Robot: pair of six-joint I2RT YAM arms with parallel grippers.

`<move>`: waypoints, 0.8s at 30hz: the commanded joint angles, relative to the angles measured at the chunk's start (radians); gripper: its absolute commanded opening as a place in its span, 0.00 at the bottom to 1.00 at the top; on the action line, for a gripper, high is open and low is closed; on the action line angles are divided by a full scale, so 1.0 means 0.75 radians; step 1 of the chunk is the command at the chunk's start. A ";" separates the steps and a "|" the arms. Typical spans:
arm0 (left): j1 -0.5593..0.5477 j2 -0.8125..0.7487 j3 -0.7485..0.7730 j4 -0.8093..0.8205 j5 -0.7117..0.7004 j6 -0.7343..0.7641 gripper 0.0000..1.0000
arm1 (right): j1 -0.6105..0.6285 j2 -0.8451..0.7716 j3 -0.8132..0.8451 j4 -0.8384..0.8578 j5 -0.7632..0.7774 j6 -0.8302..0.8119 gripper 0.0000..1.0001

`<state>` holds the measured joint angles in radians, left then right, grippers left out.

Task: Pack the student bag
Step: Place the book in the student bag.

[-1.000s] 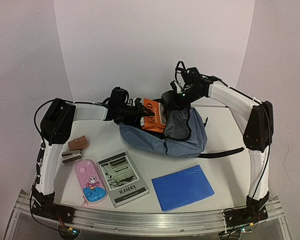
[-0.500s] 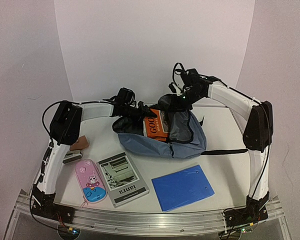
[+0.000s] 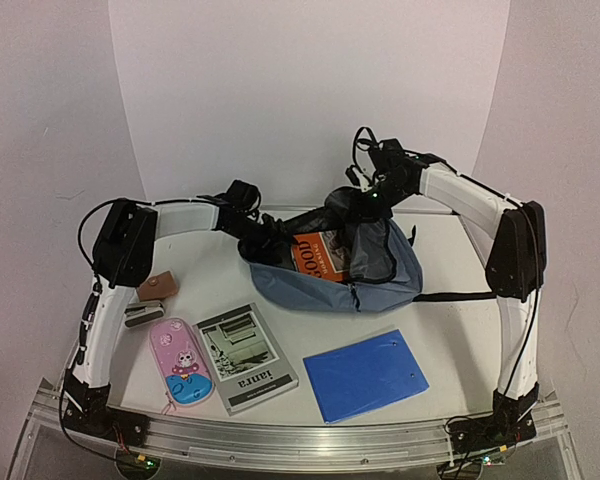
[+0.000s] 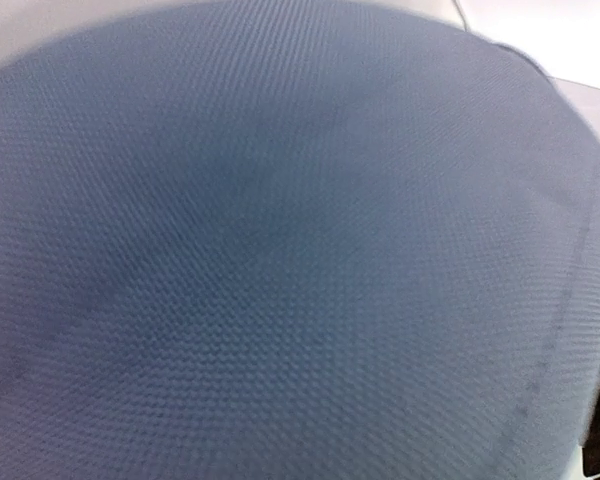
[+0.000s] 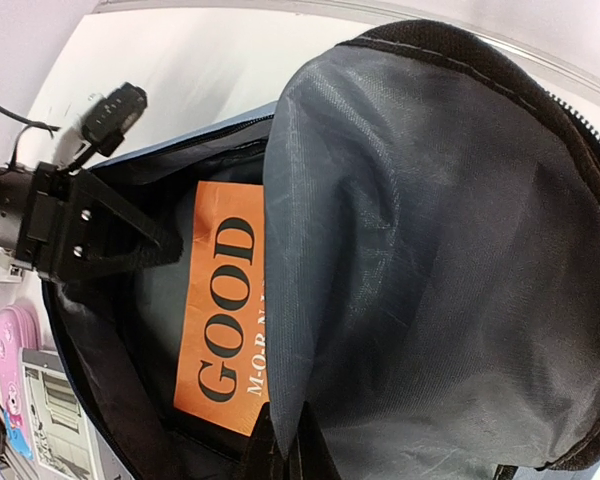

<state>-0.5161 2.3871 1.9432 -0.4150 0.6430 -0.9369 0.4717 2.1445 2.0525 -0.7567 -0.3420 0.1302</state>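
One large slate-blue fabric student bag (image 3: 385, 285) is laid mid-table, its grey-lined flap pinched by the right gripper (image 5: 283, 450); the left gripper's spread cannot be told. The flap should be held high while the orange book (image 5: 225, 310) is seated flat

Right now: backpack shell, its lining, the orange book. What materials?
Backpack shell: woven synthetic fabric, likely nylon or polyester, matte; fine grid weave shows. Lining: thin grey synthetic cloth, slight sheen, creased. Orange book: printed paper or card cover, looks matte.
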 commanded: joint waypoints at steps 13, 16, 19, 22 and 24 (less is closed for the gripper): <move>-0.046 0.194 0.312 0.307 0.051 -0.151 0.23 | 0.057 -0.041 -0.091 0.078 0.011 -0.238 0.00; -0.036 0.220 0.372 0.321 0.009 -0.133 0.20 | 0.058 -0.042 -0.121 0.079 0.070 -0.335 0.00; -0.010 0.219 0.396 0.328 -0.027 -0.118 0.24 | 0.053 -0.029 -0.152 0.082 0.193 -0.461 0.00; 0.015 0.180 0.438 0.257 -0.040 -0.022 0.48 | 0.025 0.021 -0.131 0.091 0.289 -0.553 0.00; 0.020 0.131 0.470 0.155 -0.069 0.094 0.66 | 0.000 0.069 -0.089 0.096 0.323 -0.588 0.00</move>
<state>-0.5275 2.5595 2.2118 -0.2472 0.6400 -1.0005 0.5052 2.1495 1.9441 -0.7039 -0.2172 -0.1856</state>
